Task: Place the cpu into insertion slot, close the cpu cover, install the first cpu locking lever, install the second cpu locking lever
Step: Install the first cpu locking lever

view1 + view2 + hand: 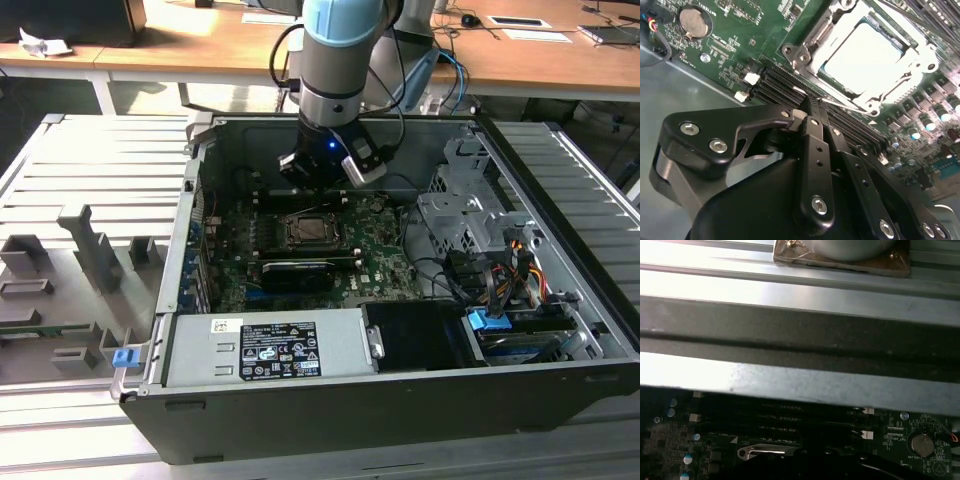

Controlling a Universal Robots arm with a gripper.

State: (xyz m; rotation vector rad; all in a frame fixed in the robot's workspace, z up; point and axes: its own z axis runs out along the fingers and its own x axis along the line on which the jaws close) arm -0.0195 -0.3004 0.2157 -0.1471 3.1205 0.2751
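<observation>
Far left in the exterior view, a grey fixture tray (70,270) with upright blocks lies beside the open computer case (400,400). A white label (265,350) sits on the power supply at lower centre; its print is too small to make out, and I leave brand marks unread. At upper centre the gripper (318,185) hangs over the motherboard (380,255), just above the memory slots (300,272) and the socket. At right, drive cages and bundled cables (500,275) fill the case.

In the second wrist view, a round coin battery (693,21) sits at upper left. The black fingers (812,130) at centre meet tip to tip with no gap and nothing between them, so the jaws look closed and empty. At upper right the cpu (865,55), pale and glaring, lies in the insertion slot (815,37), and the cpu cover (900,85) appears to lie down around it. A thin wire lever (840,103) runs along the socket's near edge, just past the fingertips.

Risks, as I judge them: the closed tips are close to the lever and the memory slots, so a push slightly off line could slip off the thin wire and scrape the board or slot latches. If the chip is not fully seated, pressing the cover could bend socket pins.
</observation>
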